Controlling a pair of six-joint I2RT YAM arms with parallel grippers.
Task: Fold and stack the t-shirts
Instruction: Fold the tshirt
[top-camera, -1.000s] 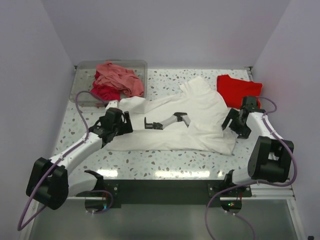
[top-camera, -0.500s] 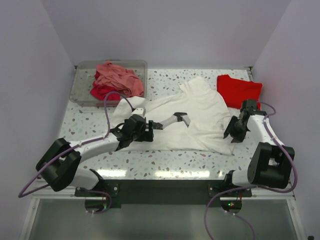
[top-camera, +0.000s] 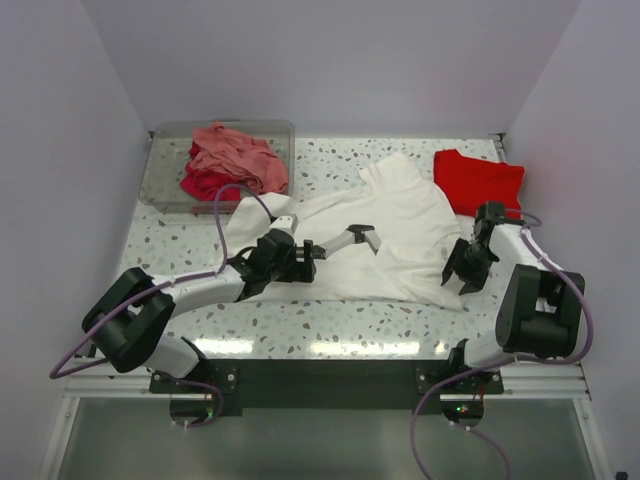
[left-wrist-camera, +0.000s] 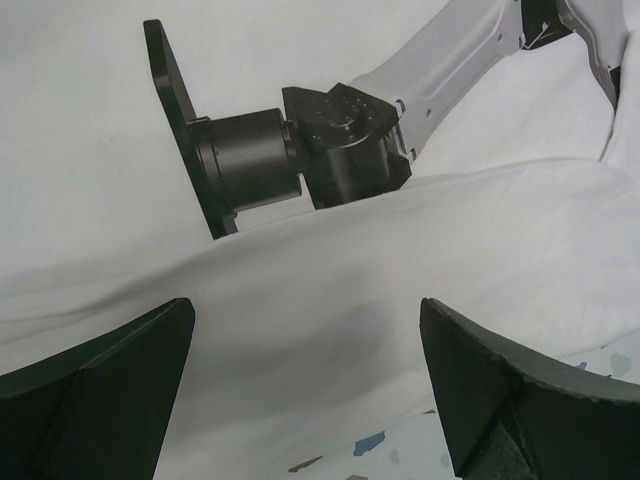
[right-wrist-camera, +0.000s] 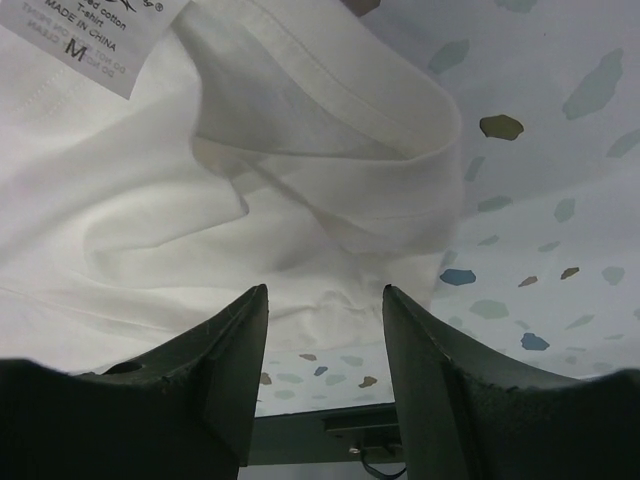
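White cloth of the t-shirt (top-camera: 400, 225) lay just under and ahead of both jaws, the left gripper (left-wrist-camera: 305, 330) standing wide apart and the right gripper (right-wrist-camera: 325, 295) half-parted on nothing, so you needed each edge seated deep between them before closing.

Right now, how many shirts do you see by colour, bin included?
White t-shirt: 1
Bright red t-shirt: 1
Salmon-pink cloth in the bin: 1
Crimson cloth in the bin: 1
Total: 4, though the crumpled bin heap may hide more.
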